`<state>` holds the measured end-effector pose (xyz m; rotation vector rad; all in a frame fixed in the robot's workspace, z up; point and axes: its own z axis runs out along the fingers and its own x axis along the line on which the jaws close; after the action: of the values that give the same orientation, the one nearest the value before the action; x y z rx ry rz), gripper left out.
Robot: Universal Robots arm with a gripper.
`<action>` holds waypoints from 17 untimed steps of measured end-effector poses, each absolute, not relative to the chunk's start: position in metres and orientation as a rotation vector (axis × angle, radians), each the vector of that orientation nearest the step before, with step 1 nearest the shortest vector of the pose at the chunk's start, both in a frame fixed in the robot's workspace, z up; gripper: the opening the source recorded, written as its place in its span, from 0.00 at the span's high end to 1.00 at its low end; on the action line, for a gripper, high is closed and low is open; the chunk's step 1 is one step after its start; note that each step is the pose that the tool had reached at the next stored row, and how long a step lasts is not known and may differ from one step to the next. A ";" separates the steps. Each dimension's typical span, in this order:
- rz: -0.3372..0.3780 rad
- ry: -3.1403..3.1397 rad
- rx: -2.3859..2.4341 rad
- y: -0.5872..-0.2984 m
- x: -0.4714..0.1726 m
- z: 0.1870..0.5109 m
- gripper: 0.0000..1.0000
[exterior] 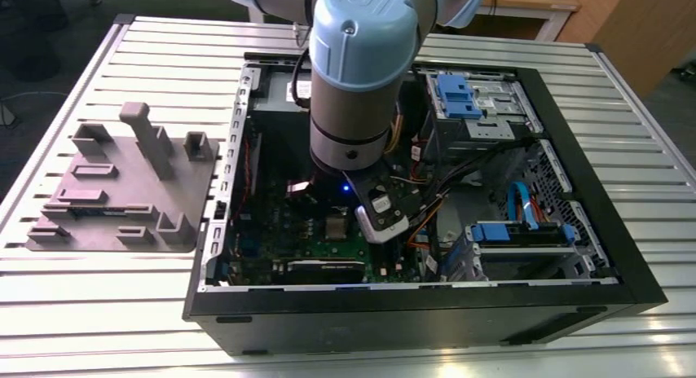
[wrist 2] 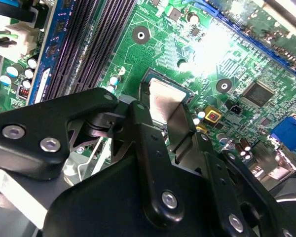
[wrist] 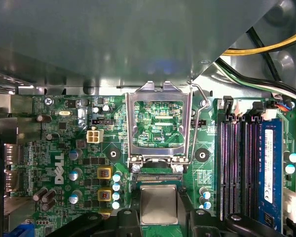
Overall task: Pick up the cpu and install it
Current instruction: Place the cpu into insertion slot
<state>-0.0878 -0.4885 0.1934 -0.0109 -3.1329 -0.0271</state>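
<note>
The cpu (wrist: 159, 205), a small silvery square chip, lies flat between my gripper's (wrist: 159, 217) two black fingers (wrist: 127, 219), which press against its opposite edges. It sits low over the socket area of the green board (wrist: 64, 148), just beside the silvery socket frame (wrist: 133, 128), whose lid is hinged open. In the second wrist view the cpu (wrist 2: 163, 98) shows between the fingers (wrist 2: 147, 143), level with the board. In the exterior view the arm (exterior: 354, 85) reaches down into the open computer case (exterior: 588, 231) over the board (exterior: 315, 248).
Memory slots (wrist: 237, 163) run along one side of the socket. Yellow and black cables (wrist: 266, 49) hang nearby. Blue-latched drive bays (exterior: 457, 93) fill the case toward the exterior view's right. A grey fixture block (exterior: 120, 191) lies on the slatted table (exterior: 109, 313) at the left.
</note>
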 end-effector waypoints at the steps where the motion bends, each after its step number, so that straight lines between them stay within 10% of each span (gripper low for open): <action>1: -0.027 -3.133 -0.011 -0.489 -0.088 0.193 0.60; 17: -0.027 -3.133 -0.050 -0.488 -0.089 0.193 0.64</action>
<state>-0.0894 -0.4879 0.1934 -0.0504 -3.1328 -0.0273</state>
